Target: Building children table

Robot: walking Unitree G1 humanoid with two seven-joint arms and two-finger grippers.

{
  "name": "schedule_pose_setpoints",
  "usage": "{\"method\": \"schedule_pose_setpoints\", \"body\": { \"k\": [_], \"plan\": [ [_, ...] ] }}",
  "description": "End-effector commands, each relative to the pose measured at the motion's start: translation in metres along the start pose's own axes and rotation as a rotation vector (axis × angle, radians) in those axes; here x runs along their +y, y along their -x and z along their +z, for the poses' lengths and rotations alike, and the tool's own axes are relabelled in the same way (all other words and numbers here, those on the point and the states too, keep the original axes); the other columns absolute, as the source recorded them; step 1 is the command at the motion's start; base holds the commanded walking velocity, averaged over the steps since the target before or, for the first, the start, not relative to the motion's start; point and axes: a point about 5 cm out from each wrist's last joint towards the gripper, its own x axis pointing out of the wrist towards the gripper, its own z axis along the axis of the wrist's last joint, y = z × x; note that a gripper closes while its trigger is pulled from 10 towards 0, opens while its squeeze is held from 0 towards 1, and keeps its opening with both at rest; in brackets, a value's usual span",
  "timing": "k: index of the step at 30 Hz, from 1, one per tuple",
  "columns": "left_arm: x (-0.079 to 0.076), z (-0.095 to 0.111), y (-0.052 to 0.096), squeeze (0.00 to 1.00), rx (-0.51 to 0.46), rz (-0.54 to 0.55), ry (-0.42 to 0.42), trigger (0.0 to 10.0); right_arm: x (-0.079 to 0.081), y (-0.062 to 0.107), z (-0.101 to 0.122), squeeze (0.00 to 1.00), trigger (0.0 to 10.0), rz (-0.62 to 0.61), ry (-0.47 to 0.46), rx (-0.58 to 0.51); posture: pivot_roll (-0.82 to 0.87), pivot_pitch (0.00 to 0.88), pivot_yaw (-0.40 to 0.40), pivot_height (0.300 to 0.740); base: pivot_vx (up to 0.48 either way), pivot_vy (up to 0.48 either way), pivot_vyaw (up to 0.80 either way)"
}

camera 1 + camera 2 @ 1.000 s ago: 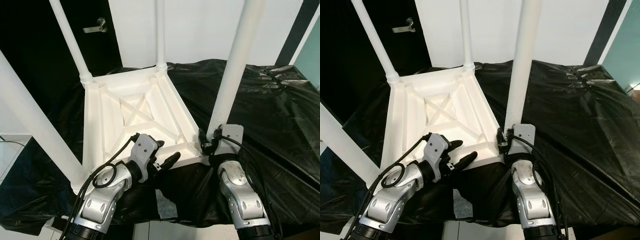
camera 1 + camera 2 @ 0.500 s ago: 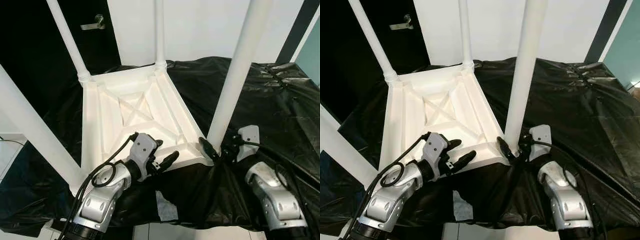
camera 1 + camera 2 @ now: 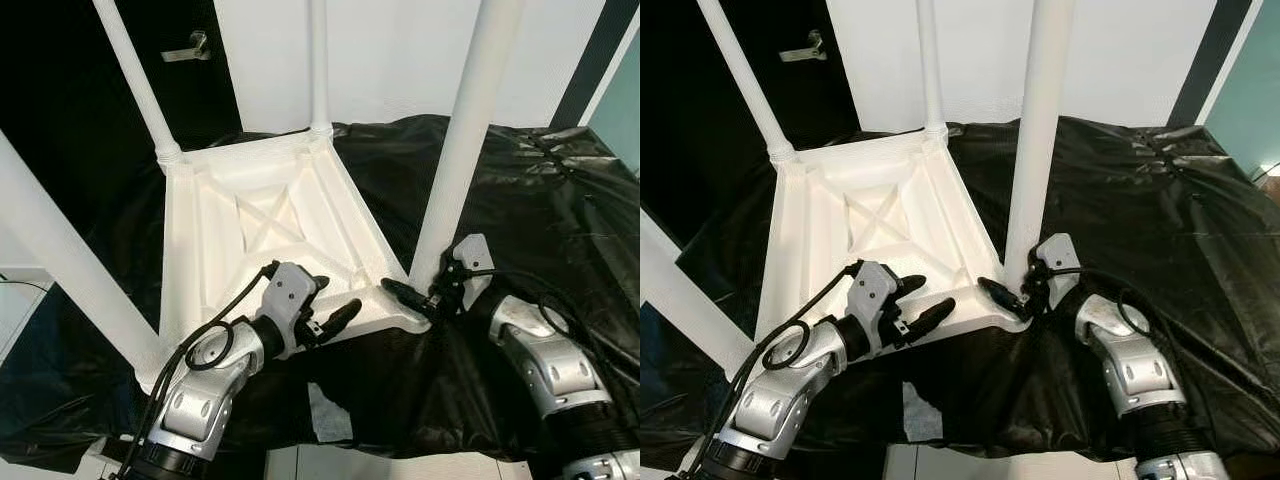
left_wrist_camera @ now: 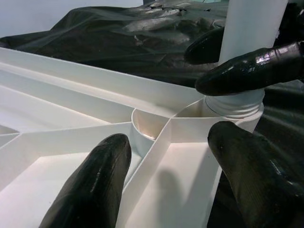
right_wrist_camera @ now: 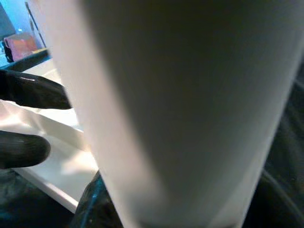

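Observation:
A white children's table (image 3: 270,215) lies upside down on a black sheet, its legs pointing up. My right gripper (image 3: 424,291) is shut around the base of the near right leg (image 3: 460,150), just above its threaded collar (image 4: 235,105). One right finger (image 4: 247,71) crosses in front of that leg; the other sits behind it. My left gripper (image 3: 334,299) stands open over the table's near rim, its two fingers (image 4: 90,185) straddling a rib beside the leg socket. The leg (image 5: 180,95) looms large and close in the right wrist view.
The other legs rise at far left (image 3: 135,80), far middle (image 3: 318,60) and near left (image 3: 60,260). The black sheet (image 3: 540,200) drapes over the work surface, with a pale patch (image 3: 325,410) at its front edge. A dark door with a handle (image 3: 190,48) stands behind.
My right arm has swung out to the right around the near right leg, the wrist now beside it and a finger wrapped across its front. The left gripper has barely moved.

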Motion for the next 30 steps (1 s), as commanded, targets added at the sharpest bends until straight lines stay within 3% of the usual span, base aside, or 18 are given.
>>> {"method": "schedule_pose_setpoints", "body": {
  "k": [1, 8, 9, 10, 12, 14, 17, 19, 20, 23, 27, 30],
  "plan": [
    [-0.002, -0.001, 0.003, 0.00, 0.002, -0.008, 0.003, 10.0, 0.004, 0.000, -0.006, 0.00, 0.0, 0.044, -0.012, 0.021, -0.01, 0.000, -0.006, 0.740, 0.000, 0.000, 0.00],
    [-0.006, -0.003, 0.002, 0.00, 0.006, -0.015, 0.011, 10.0, 0.000, 0.008, -0.013, 0.00, 0.0, -0.024, -0.026, 0.039, -0.02, 0.000, -0.001, 0.740, 0.000, 0.000, 0.00],
    [-0.006, -0.003, 0.002, 0.00, 0.005, -0.020, 0.013, 10.0, 0.000, 0.009, -0.015, 0.00, 3.9, -0.064, -0.029, 0.052, -0.03, 0.000, 0.003, 0.740, 0.000, 0.000, 0.00],
    [-0.006, -0.003, 0.001, 0.00, 0.005, -0.023, 0.013, 10.0, 0.000, 0.010, -0.016, 0.00, 10.0, -0.114, -0.029, 0.060, -0.03, 0.000, 0.005, 0.740, 0.000, 0.000, 0.00],
    [-0.006, -0.003, 0.001, 0.00, 0.005, -0.023, 0.013, 10.0, 0.000, 0.010, -0.016, 0.00, 10.0, -0.114, -0.029, 0.060, -0.03, 0.000, 0.005, 0.740, 0.000, 0.000, 0.00],
    [-0.007, -0.003, 0.001, 0.00, 0.007, -0.030, 0.015, 10.0, 0.004, 0.010, -0.016, 0.00, 10.0, -0.277, -0.046, 0.055, -0.04, 0.000, 0.014, 0.740, 0.000, 0.000, 0.00],
    [-0.007, -0.003, 0.001, 0.00, 0.008, -0.034, 0.016, 10.0, 0.007, 0.010, -0.016, 0.00, 10.0, -0.345, -0.067, 0.051, -0.04, 0.000, 0.014, 0.740, 0.000, 0.000, 0.00],
    [-0.008, -0.004, 0.000, 0.00, 0.010, -0.041, 0.019, 10.0, 0.016, 0.008, -0.018, 0.00, 10.0, -0.499, -0.124, 0.052, -0.05, 0.000, 0.024, 0.740, 0.000, 0.000, 0.00],
    [-0.008, -0.004, 0.000, 0.00, 0.010, -0.041, 0.019, 10.0, 0.016, 0.008, -0.018, 0.00, 10.0, -0.499, -0.124, 0.052, -0.05, 0.000, 0.024, 0.740, 0.000, 0.000, 0.00],
    [-0.009, -0.004, 0.001, 0.00, 0.013, -0.048, 0.021, 10.0, 0.029, 0.003, -0.020, 0.00, 10.0, -0.662, -0.168, 0.055, -0.05, 0.000, 0.031, 0.740, 0.000, 0.000, 0.00],
    [-0.008, -0.004, 0.001, 0.00, 0.015, -0.053, 0.019, 10.0, 0.035, 0.000, -0.019, 0.00, 10.0, -0.838, -0.215, 0.043, -0.05, 0.000, 0.032, 0.740, 0.000, 0.000, 0.00],
    [-0.007, -0.003, 0.000, 0.00, 0.013, -0.054, 0.018, 10.0, 0.038, -0.006, -0.014, 0.00, 10.0, -0.858, -0.229, 0.036, -0.06, 0.000, 0.039, 0.740, 0.000, 0.000, 0.00]
  ]
}}
